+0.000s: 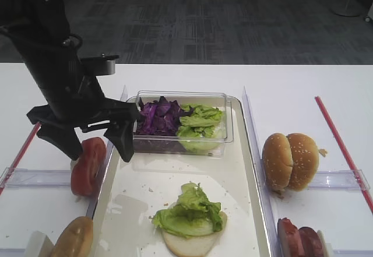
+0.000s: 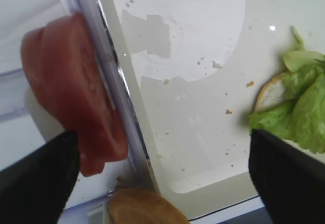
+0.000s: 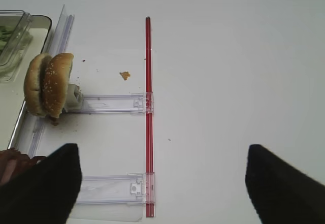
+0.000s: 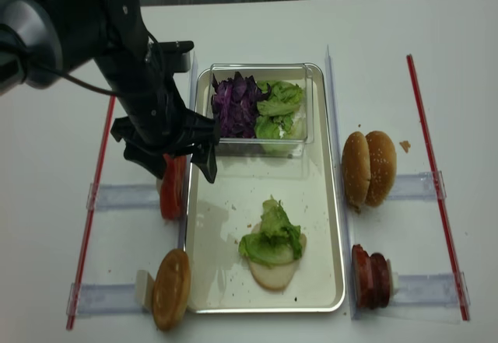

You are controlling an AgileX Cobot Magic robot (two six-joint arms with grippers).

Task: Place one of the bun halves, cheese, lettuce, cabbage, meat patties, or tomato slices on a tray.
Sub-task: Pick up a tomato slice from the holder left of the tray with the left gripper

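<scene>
My left gripper [image 1: 93, 146] hangs open over the tray's left rim, one finger outside the upright tomato slices [image 1: 87, 165] and the other over the tray [image 1: 245, 169]. In the left wrist view the tomato slices [image 2: 71, 92] lie just inside the left finger [image 2: 35, 183], with nothing held. On the tray a bun half [image 1: 189, 244] carries lettuce [image 1: 189, 213]. A clear box holds cabbage [image 1: 158, 117] and more lettuce [image 1: 201, 120]. More bun halves [image 4: 369, 168] and meat patties [image 4: 372, 275] stand right of the tray. My right gripper [image 3: 162, 168] is open over bare table. No cheese is in view.
Another bun half [image 4: 171, 288] stands on edge at the tray's lower left. Clear plastic holders [image 3: 109, 103] and red strips [image 3: 148, 107] lie on the white table on both sides. The clear box [image 1: 227, 123] fills the tray's far end.
</scene>
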